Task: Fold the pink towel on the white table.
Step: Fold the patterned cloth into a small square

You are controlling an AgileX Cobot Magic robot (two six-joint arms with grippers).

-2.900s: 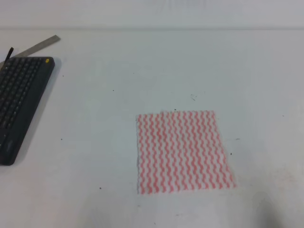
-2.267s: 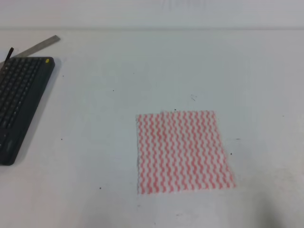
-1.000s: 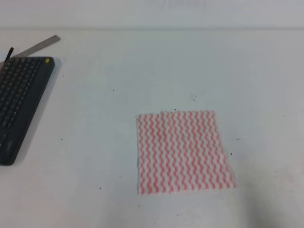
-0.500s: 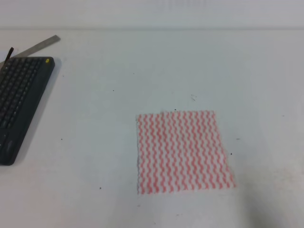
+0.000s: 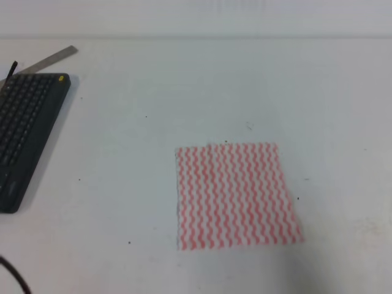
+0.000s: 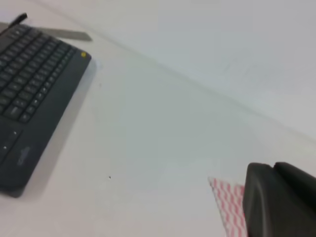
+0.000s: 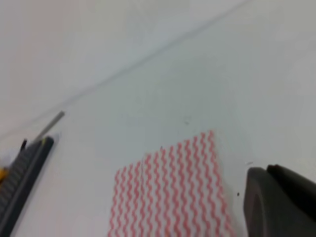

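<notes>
One pink towel [image 5: 236, 195] flat on white table [image 5: 184, 92]; one keyboard [image 5: 24, 131]; both grippers' jaw state unclear

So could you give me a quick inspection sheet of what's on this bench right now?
Surface: plain white table, a few dark specks.
Job's things: pink-and-white wavy-striped towel, flat, unfolded.
Clutter: black keyboard at left; grey metal ruler behind it.
Grippers: only part of a dark left gripper and right gripper shows at the wrist views' edges; fingers hidden, nothing held.
Cables: thin dark line at bottom left corner, possibly a cable.
Surroundings: pale wall behind.
</notes>
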